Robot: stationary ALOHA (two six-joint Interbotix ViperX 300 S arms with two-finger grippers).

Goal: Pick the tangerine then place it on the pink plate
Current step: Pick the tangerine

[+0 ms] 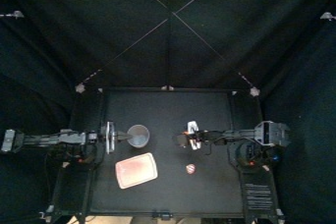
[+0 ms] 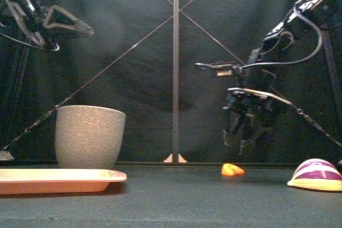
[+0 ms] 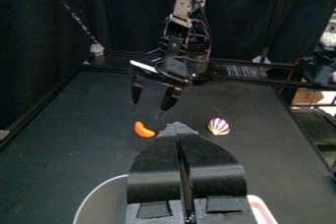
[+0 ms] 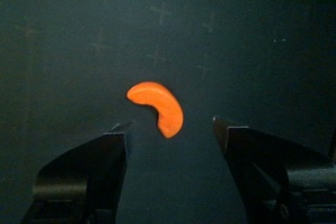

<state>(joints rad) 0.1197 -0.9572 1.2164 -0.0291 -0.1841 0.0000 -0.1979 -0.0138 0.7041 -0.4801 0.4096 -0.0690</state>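
Below the right gripper (image 2: 245,148) — jaws apart — lies the tangerine (image 2: 233,170), untouched.

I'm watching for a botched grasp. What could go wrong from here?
The tangerine is a curved slice lying flat; the open right gripper above it could pinch its edge and flick it away. The striped toy lies nearby and could be knocked. The cup beside the tray might be clipped.

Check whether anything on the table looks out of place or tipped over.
Nothing stands out. The cup stands upright behind the flat tray; the tangerine and a striped toy lie on the table, the right gripper open above the tangerine.
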